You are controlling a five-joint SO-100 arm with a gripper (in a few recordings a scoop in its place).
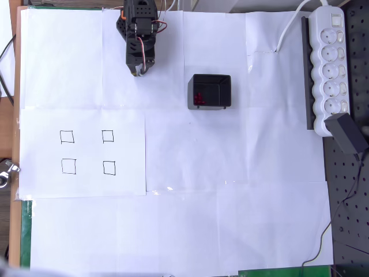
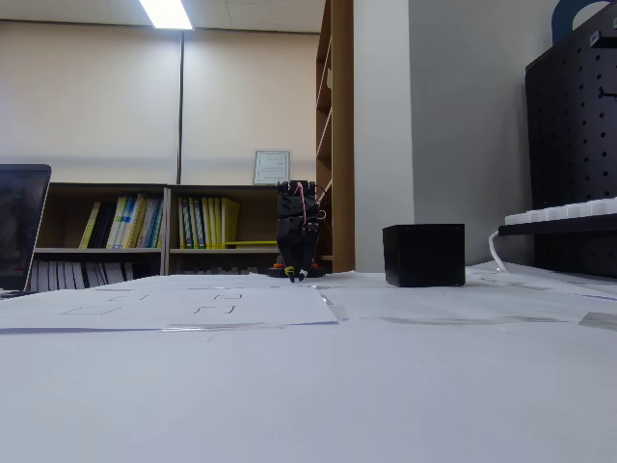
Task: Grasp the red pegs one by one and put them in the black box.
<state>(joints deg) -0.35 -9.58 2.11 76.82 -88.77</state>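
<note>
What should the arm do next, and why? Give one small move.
Probably nothing beyond staying parked. In the overhead view the red pegs lie clustered inside the black box, all four drawn squares are bare, and the gripper sits folded near the arm's base, apart from the box. Their count is too small to confirm, so check it before stopping.

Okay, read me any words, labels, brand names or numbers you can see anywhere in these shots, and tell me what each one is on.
Nothing here can be read.
Framed sheet on the back wall: print too small to read.
Book spines on the shelf: blurred.
Power strip: no legible marking.
Black box: no label seen.
Drawn squares on paper: outlines, no text.
</note>
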